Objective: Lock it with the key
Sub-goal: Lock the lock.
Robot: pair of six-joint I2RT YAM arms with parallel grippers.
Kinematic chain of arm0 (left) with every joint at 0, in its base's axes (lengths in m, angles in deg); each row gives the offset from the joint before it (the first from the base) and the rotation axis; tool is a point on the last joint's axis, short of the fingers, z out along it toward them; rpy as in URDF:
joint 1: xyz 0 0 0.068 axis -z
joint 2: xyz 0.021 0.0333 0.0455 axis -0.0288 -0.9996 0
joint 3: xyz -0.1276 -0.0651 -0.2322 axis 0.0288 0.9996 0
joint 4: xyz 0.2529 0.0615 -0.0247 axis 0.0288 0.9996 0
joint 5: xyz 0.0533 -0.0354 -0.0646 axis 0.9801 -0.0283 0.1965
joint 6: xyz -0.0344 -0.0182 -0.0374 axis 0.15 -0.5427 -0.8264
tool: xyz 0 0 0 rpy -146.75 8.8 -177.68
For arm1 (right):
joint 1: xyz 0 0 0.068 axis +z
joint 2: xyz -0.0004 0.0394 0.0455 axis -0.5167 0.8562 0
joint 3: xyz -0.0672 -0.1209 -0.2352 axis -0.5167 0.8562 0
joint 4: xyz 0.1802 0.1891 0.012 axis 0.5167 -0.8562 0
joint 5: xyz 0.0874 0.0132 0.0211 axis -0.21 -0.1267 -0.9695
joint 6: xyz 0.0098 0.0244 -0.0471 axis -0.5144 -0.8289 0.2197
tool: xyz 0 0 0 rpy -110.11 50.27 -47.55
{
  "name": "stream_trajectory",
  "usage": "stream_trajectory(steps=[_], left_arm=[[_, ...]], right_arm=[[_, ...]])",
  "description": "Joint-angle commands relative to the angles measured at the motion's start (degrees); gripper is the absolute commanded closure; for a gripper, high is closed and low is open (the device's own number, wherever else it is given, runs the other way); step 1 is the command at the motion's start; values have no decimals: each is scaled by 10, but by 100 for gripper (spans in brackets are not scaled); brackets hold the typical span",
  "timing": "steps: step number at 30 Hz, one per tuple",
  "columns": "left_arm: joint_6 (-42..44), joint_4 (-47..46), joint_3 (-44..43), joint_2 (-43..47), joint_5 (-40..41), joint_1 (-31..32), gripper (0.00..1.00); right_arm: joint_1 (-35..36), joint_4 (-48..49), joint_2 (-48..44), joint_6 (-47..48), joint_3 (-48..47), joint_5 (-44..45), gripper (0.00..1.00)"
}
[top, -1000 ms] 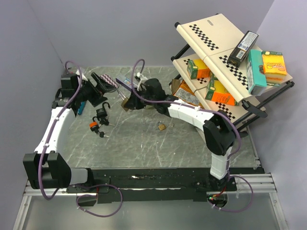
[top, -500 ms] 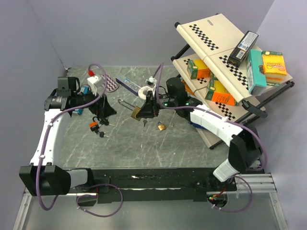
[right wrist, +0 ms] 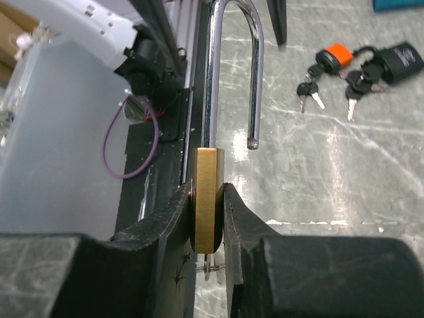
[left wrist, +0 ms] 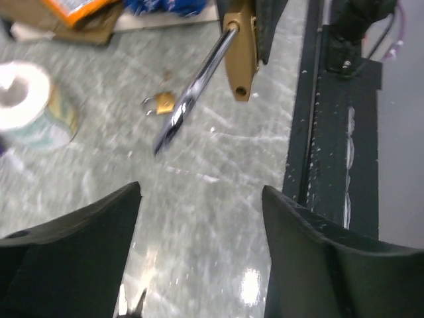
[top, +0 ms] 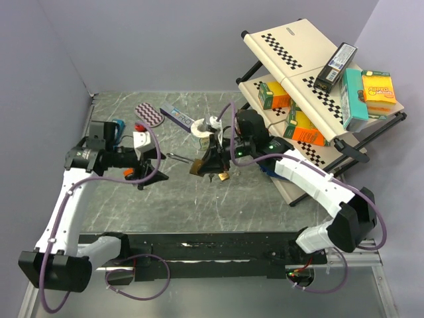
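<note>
A grey marbled table (top: 199,205) is shown. A small brass padlock (top: 224,176) is laid mid-table, a black padlock (right wrist: 402,57) and orange-tagged keys (right wrist: 336,54) left, a purple patterned pad (top: 149,115) far left.

padlock (right wrist: 207,199): brass + chrome | table (top: 199,205): grey-grn marble | shelf (top: 305,40): beige, blk/wht checker strips

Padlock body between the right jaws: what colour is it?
The padlock body is brass-gold, clearest in the right wrist view.

Matt brass padlock (right wrist: 207,199); glossy chrome shackle (right wrist: 212,79)
</note>
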Motion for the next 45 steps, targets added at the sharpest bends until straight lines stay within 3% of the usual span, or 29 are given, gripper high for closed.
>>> stream_trajectory(steps=[1,6,17,20,22,23,27,32,35,37,41,43,45], left_arm=[[-83,-136,36,37,-2,52,28],[-173,-216,47,48,-4,85,41],[-128,-160,37,40,0,115,65],[-131,-159,35,39,1,118,81],[-139,-162,31,39,0,123,97],[-149,-165,30,40,-5,124,99],[-162,-156,27,37,-15,143,99],[-211,-201,49,44,5,159,99],[-225,-226,61,48,25,166,83],[-223,-224,61,47,29,166,80],[-214,-214,58,46,29,166,90],[-210,-210,60,45,23,166,99],[-210,-211,62,46,21,166,99]], right_arm=[[20,-4,-49,71,-12,-41,100],[28,-16,-63,92,-12,-40,100],[30,-11,-82,104,0,-31,100],[30,-11,-83,106,-1,-30,100],[30,-13,-83,115,-3,-22,100],[30,-13,-84,119,-3,-16,100],[30,-14,-84,144,-5,28,100],[32,-8,-84,147,-13,16,100],[33,-12,-82,146,-15,-3,100],[33,-14,-85,146,-13,-10,100],[32,-6,-85,138,-8,-10,100],[32,-2,-84,134,-8,-10,100],[32,5,-82,130,-9,-10,100]])
